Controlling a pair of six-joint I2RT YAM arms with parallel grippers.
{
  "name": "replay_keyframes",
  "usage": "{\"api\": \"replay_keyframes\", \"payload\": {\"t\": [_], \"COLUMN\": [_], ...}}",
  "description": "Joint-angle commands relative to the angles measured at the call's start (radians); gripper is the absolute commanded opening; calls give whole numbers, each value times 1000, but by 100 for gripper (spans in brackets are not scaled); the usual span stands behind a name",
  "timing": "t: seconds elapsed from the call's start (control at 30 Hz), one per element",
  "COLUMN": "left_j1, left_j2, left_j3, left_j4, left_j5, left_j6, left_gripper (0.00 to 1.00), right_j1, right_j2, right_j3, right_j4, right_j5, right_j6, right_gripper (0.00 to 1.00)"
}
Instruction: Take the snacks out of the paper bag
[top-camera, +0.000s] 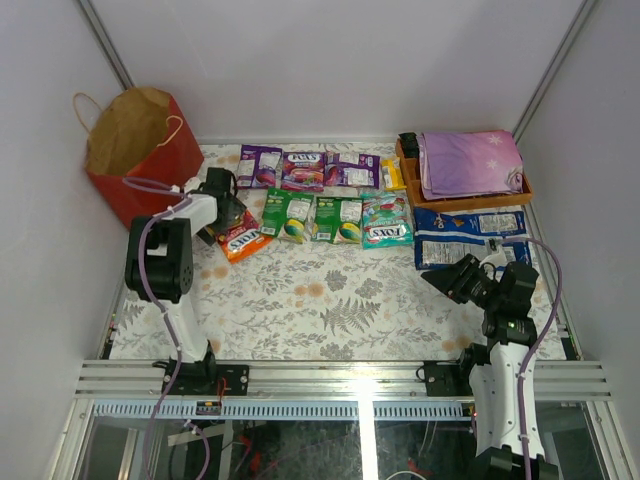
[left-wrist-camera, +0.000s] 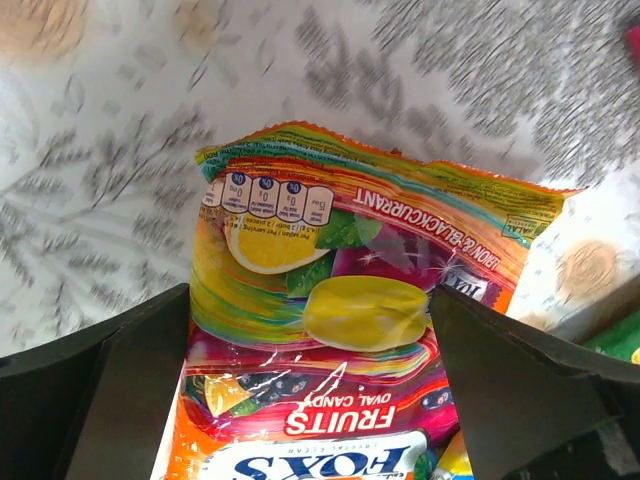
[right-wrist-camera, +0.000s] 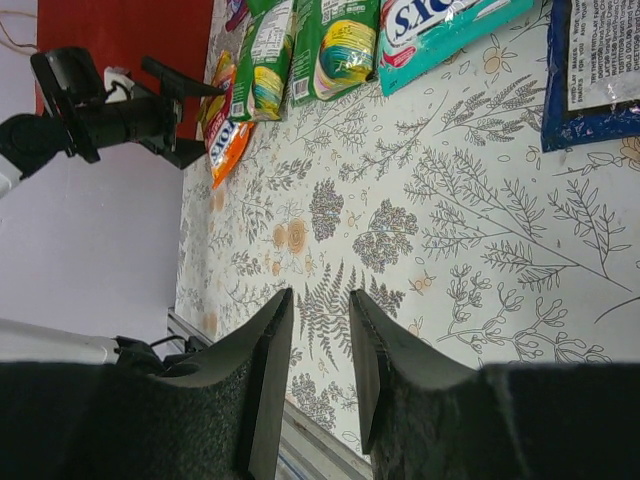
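Nearby, cloth (top-camera: 470, 163) on tray (top-camera: 412, 186) beside snacks (top-camera: 468, 238)

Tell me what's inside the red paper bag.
Only the brown inner wall of the large red paper carrier bag shows; its bottom is hidden from view.

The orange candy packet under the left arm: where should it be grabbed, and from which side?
Probably across its narrow width, coming straight down from above. The orange packet lies flat on the tablecloth, and the open left gripper straddles its two long edges.

Left end effector (left-wrist-camera: 310, 300) wide (right (right-wrist-camera: 320, 300) narrower)
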Motion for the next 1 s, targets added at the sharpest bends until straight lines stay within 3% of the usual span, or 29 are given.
{"api": "replay_keyframes", "payload": {"t": [0.0,0.17,0.3,0.43,0.53,0.73,0.8,0.9,0.97], "left_j1": [16,20,18,17,12,0,-12,-23,-24], "left_j2": [124,200,175,166,76,-111,-149,-226,-266], "left_j3": [145,256,228,272,264,267,223,68,-54], "left_j4": [-75,-44,96,74,89,-70,-115,-109,-23], "left_j5": [-88,-161,-92,-253,-327,-115,-114,-91,-1], "left_j6": [143,383,643,788,815,482,324,54,-57], "left_gripper": [100,100,100,100,100,100,100,100,100], "right_j1": [8,10,9,10,10,26,29,34,37], "right_j2": [1,6,8,9,10,3,7,2,-3], "right_j3": [5,0,-2,-8,-16,54,54,52,43], "right_j4": [26,31,37,50,63,-34,-26,-36,-33], "right_j5": [-27,-29,-30,-33,-29,62,55,54,55], "right_j6": [-23,-25,-26,-21,-17,-114,-102,-108,-106], "right_gripper": [37,37,37,37,37,36,36,36,36]}}
